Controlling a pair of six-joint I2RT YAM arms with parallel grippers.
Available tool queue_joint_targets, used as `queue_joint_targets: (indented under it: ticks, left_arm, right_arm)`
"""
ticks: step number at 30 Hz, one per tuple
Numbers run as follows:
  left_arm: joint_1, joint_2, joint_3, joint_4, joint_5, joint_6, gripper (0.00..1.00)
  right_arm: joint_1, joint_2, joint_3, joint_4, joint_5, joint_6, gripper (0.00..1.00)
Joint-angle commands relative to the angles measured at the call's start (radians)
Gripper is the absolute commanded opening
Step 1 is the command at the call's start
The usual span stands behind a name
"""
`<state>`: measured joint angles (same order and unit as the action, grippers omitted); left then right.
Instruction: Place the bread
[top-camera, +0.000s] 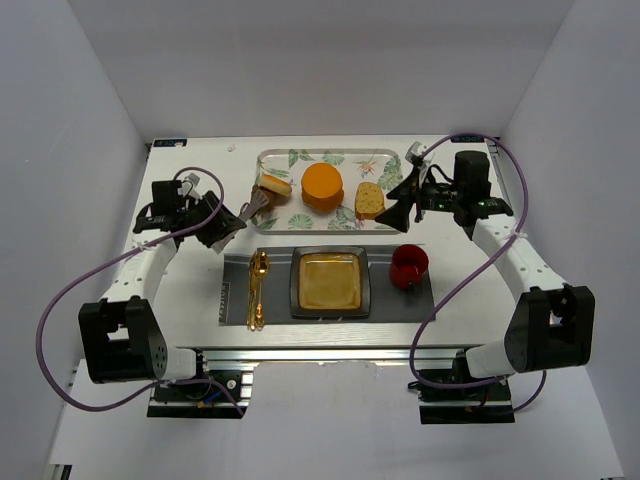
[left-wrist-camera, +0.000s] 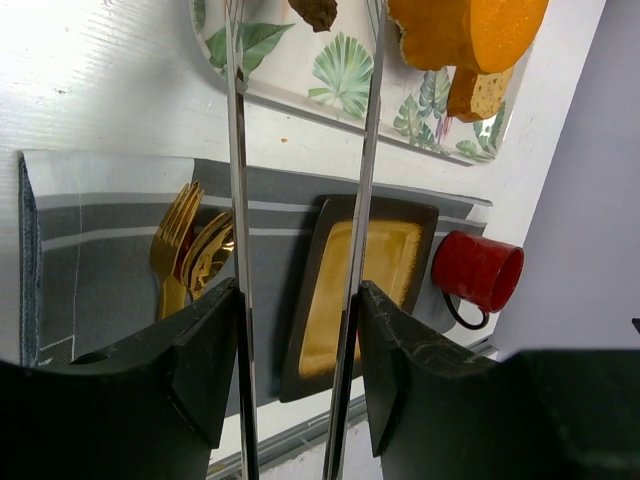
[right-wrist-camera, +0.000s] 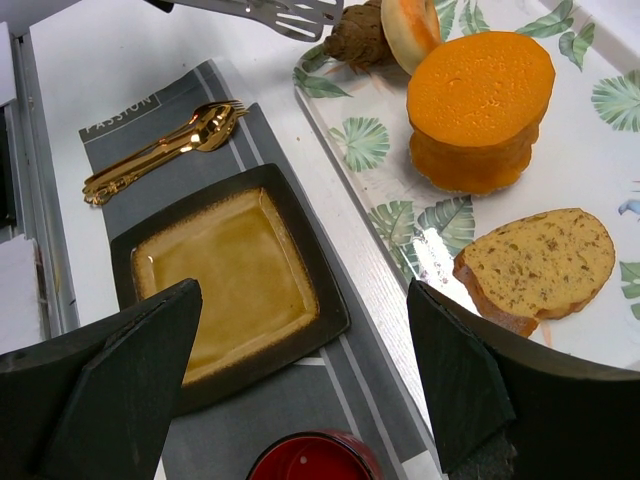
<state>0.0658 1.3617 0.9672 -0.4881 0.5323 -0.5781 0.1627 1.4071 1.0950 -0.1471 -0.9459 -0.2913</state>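
Observation:
A seeded slice of bread (top-camera: 369, 200) (right-wrist-camera: 540, 265) lies flat at the right end of the leaf-patterned tray (top-camera: 300, 160). My right gripper (top-camera: 400, 200) (right-wrist-camera: 303, 295) hovers open just to the right of it, holding nothing. My left gripper (top-camera: 222, 222) (left-wrist-camera: 297, 300) holds metal tongs (left-wrist-camera: 238, 150). Each tong arm rests against one finger. The tong arms are spread, and their tips (right-wrist-camera: 290, 15) reach the tray's left end beside a brown lump (right-wrist-camera: 358, 38) and a pale round piece (top-camera: 272, 187). The square brown plate (top-camera: 297, 285) is empty.
A thick orange round (top-camera: 322, 186) (right-wrist-camera: 480, 100) sits in the middle of the tray. On the grey placemat (top-camera: 235, 300), a gold fork and spoon (top-camera: 257, 290) lie left of the plate and a red cup (top-camera: 409, 266) stands to its right.

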Motion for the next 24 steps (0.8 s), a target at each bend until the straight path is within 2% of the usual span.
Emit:
queue_joint_targets:
  ticks: [1, 20, 24]
  left_arm:
    - [-0.003, -0.049, 0.054, -0.056, -0.012, -0.014, 0.59]
    - [-0.004, 0.103, 0.070, 0.060, 0.037, -0.118, 0.59]
    - [-0.004, 0.116, 0.065, 0.078, 0.040, -0.131, 0.56]
  right_arm:
    - [-0.008, -0.034, -0.014, 0.034, -0.027, 0.012, 0.88]
    - [-0.017, -0.059, -0.037, 0.055, -0.040, 0.020, 0.88]
    - [-0.019, -0.062, -0.040, 0.055, -0.044, 0.020, 0.88]
